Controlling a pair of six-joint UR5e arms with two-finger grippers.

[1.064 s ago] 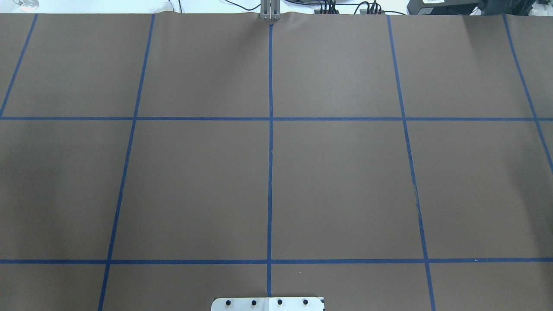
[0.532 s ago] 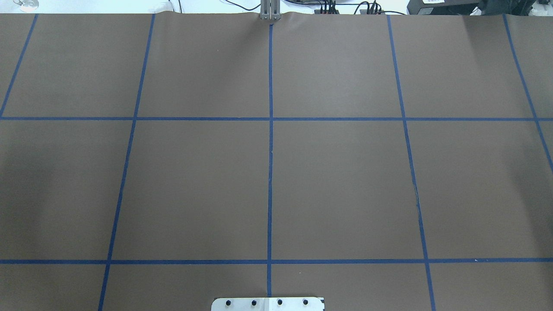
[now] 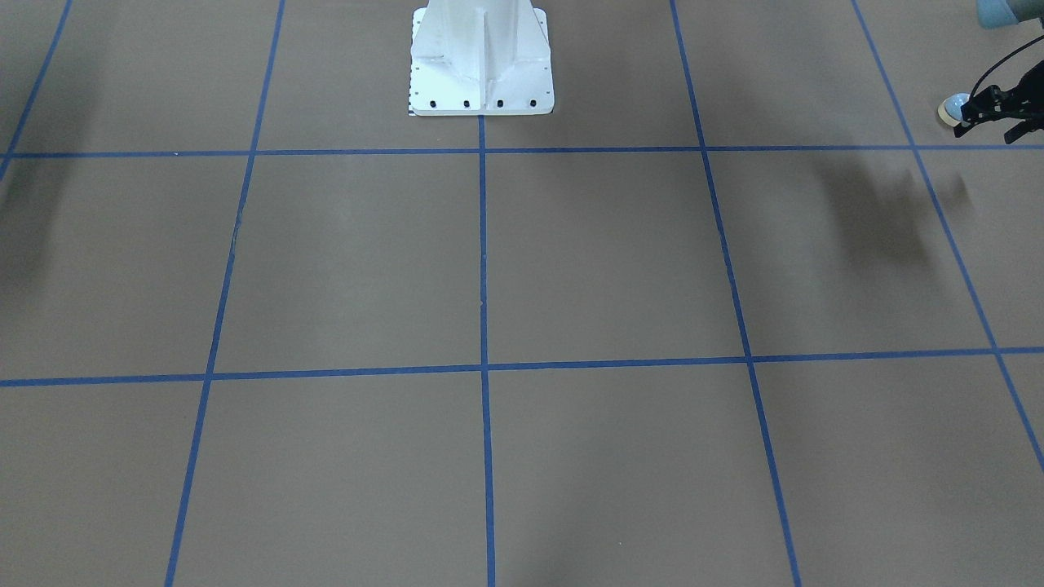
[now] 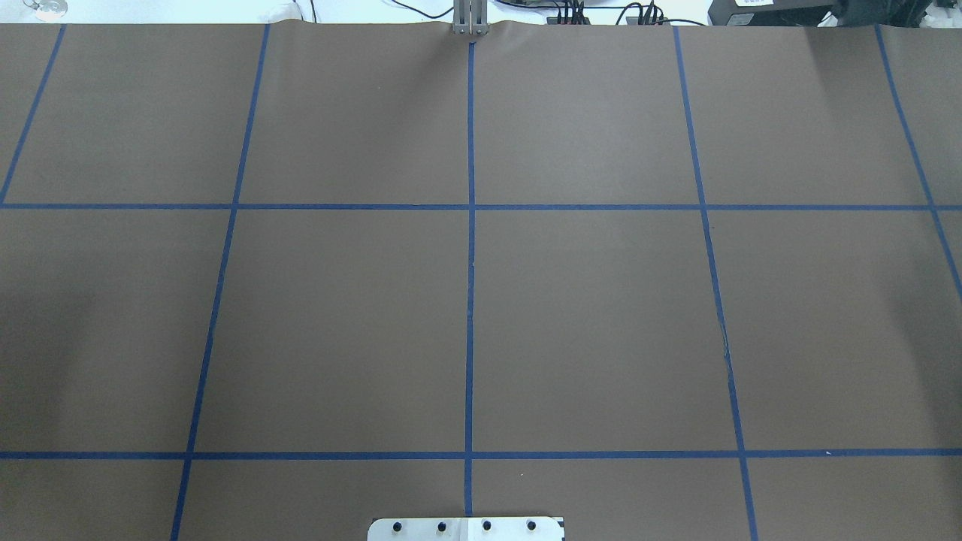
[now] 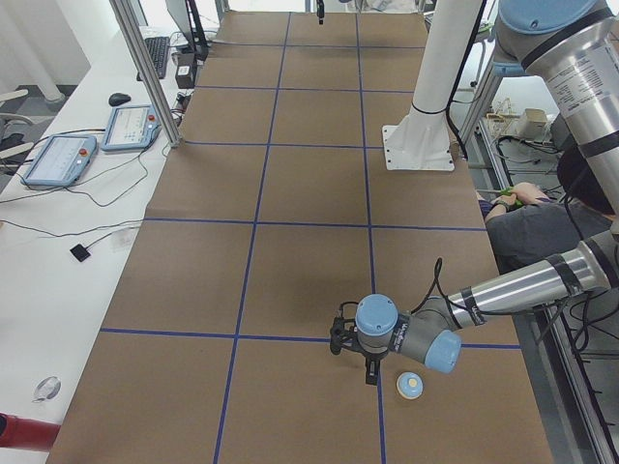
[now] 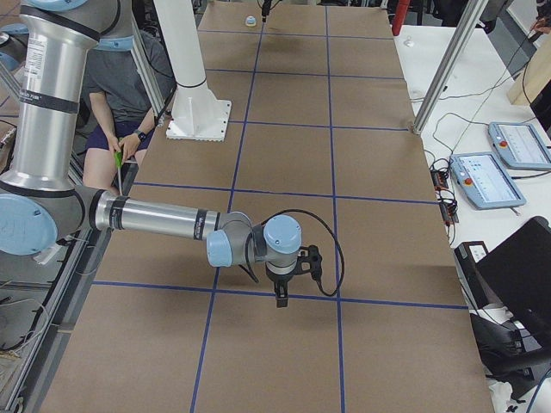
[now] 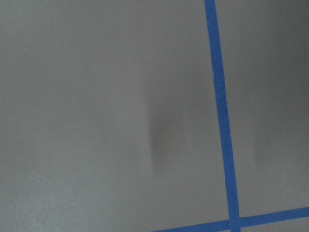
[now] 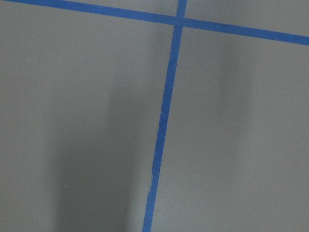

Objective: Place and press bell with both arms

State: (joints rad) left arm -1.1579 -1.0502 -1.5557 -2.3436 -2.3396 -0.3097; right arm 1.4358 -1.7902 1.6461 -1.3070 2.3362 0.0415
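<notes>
The light-blue bell [image 5: 410,386] with its cream button stands upright on the brown paper, near the table's end on my left. It also shows at the right edge of the front view [image 3: 952,108] and far away in the right side view [image 6: 250,21]. My left gripper [image 5: 368,373] points down just beside the bell, apart from it; part of it shows in the front view [image 3: 972,116], and it is open. My right gripper [image 6: 281,299] points down over a blue tape line at the other end; it is open too. Both wrist views show only paper and tape.
The white pedestal base [image 3: 481,65] stands at the robot's edge of the table [image 4: 601,315]. A seated person [image 6: 129,86] is behind it. Aluminium posts [image 5: 145,77] and tablets [image 6: 482,181] stand on the white bench along the far side.
</notes>
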